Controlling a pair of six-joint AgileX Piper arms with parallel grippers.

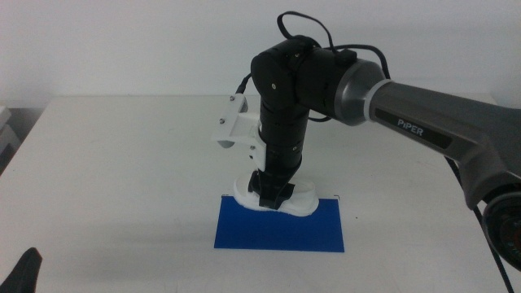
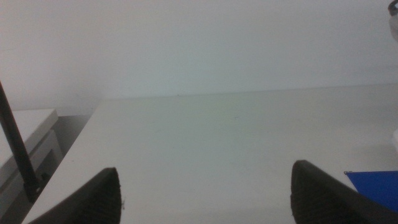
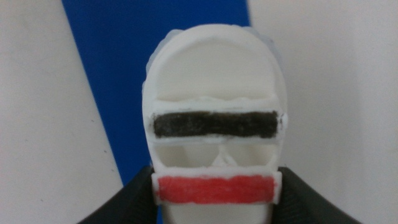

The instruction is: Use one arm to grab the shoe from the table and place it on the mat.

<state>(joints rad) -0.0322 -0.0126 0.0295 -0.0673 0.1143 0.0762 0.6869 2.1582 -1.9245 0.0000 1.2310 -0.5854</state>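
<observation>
Middle view: right gripper clenched on the shoe, which sits at the mat's twelve-o'clock edge, placing step apparently in hand, next move likely bring it forward and down onto the mat; left gripper waits released at seven o'clock.

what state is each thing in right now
shoe: held at the mat's far edge, partly over mat, partly over table
mat: flat on the table, shoe over its far edge
right gripper: down over the mat's far edge, shut on shoe's sides
left gripper: open, empty, waiting near the table's left front
table: bears the mat
</observation>
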